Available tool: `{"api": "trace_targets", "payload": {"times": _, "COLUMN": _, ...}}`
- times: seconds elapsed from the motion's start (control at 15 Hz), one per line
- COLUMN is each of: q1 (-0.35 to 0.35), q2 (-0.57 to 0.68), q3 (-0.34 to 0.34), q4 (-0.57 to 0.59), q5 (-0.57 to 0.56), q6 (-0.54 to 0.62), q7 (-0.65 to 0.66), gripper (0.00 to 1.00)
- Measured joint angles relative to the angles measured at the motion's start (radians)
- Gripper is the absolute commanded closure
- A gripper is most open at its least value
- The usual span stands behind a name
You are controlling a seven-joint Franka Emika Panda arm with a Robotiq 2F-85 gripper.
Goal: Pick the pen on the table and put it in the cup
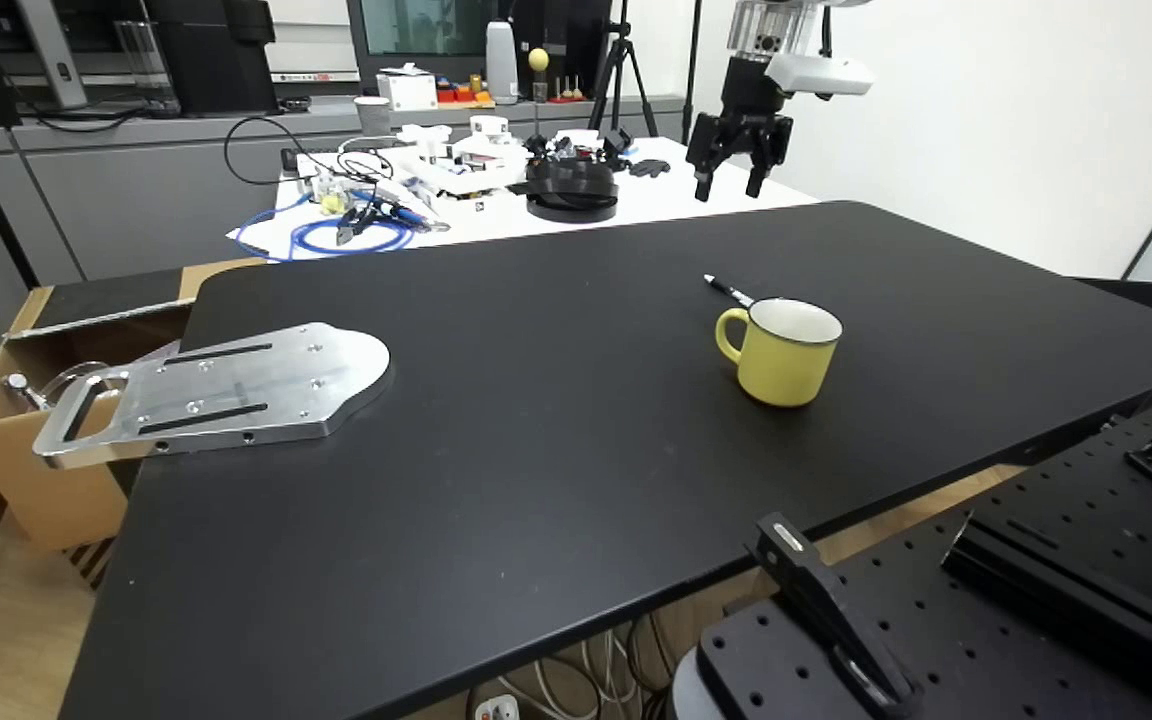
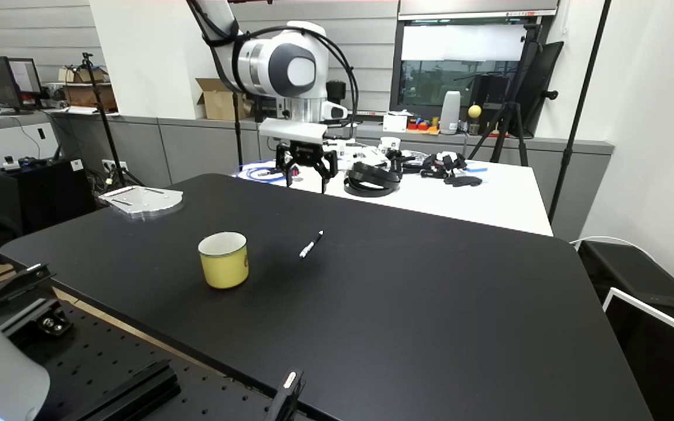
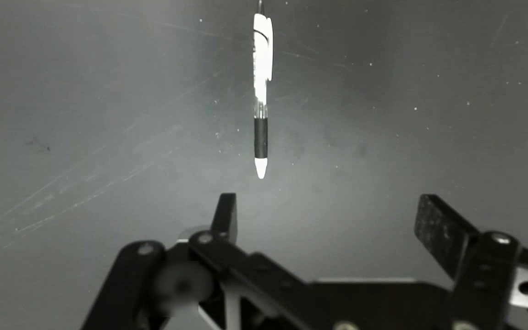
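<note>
A pen [image 3: 260, 89] lies on the black worktop [image 2: 430, 310], below the tool [image 3: 328, 196] and ahead of its widely parted jaws in the wrist view; a yellow cup [image 1: 786, 365] stands upright, farther from the tool.

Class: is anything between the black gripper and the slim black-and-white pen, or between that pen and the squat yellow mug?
Nothing visible: the wrist view shows no object between the black gripper and the black-and-white pen, an exterior view none between pen and yellow mug.
</note>
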Motion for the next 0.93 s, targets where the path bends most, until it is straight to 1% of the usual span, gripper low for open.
{"api": "trace_targets", "payload": {"times": 0.2, "q1": -0.005, "q2": 0.044, "q3": -0.009, "q4": -0.007, "q5": 0.000, "q6": 0.040, "q7": 0.007, "gripper": 0.00}}
{"api": "trace_targets", "payload": {"times": 0.47, "q1": -0.014, "q2": 0.083, "q3": -0.016, "q4": -0.009, "q5": -0.001, "q6": 0.055, "q7": 0.019, "gripper": 0.00}}
{"api": "trace_targets", "payload": {"times": 0.6, "q1": -0.014, "q2": 0.094, "q3": -0.026, "q4": -0.010, "q5": -0.007, "q6": 0.055, "q7": 0.024, "gripper": 0.00}}
{"api": "trace_targets", "payload": {"times": 0.93, "q1": -0.018, "q2": 0.098, "q3": -0.019, "q4": -0.010, "q5": -0.014, "q6": 0.055, "q7": 0.023, "gripper": 0.00}}
